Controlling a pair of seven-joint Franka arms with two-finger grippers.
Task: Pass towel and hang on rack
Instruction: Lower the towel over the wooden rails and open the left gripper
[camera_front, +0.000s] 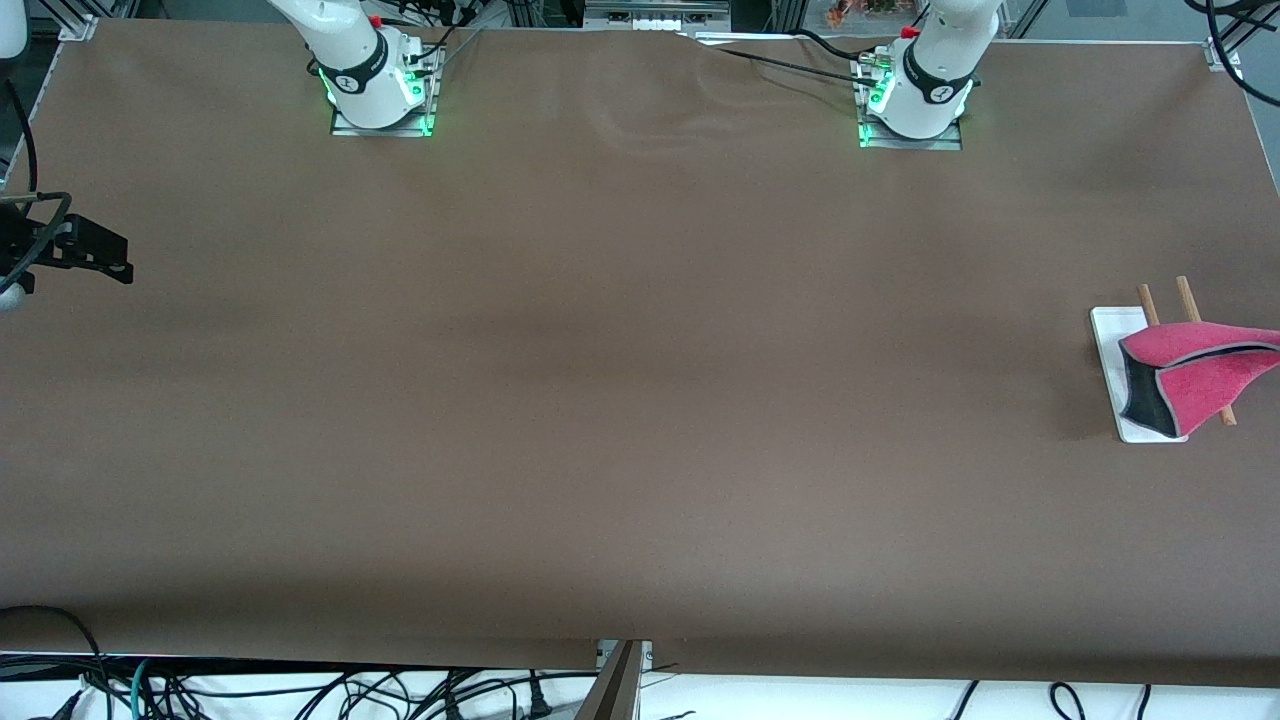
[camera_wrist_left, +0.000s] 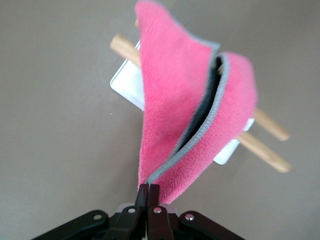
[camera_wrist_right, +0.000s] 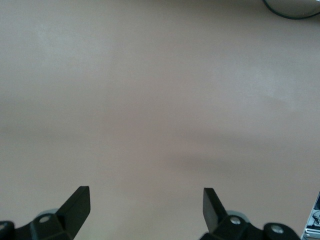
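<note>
The pink towel (camera_front: 1205, 375) with grey edging hangs folded over the rack's two wooden rods (camera_front: 1186, 295), at the left arm's end of the table. Its dark underside shows above the rack's white base (camera_front: 1112, 335). In the left wrist view my left gripper (camera_wrist_left: 149, 189) is shut on the towel's (camera_wrist_left: 170, 110) lower corner, off to the side of the rods (camera_wrist_left: 270, 155) and the base (camera_wrist_left: 125, 82). The left gripper itself lies outside the front view. My right gripper (camera_wrist_right: 146, 200) is open and empty over bare table at the right arm's end (camera_front: 112, 258), where it waits.
The brown table cover (camera_front: 640, 400) runs edge to edge. The two arm bases (camera_front: 380, 95) (camera_front: 915, 100) stand at the table's farthest edge. Loose cables (camera_front: 300, 690) lie below the edge nearest the camera. A dark cable loop (camera_wrist_right: 292, 7) shows in the right wrist view.
</note>
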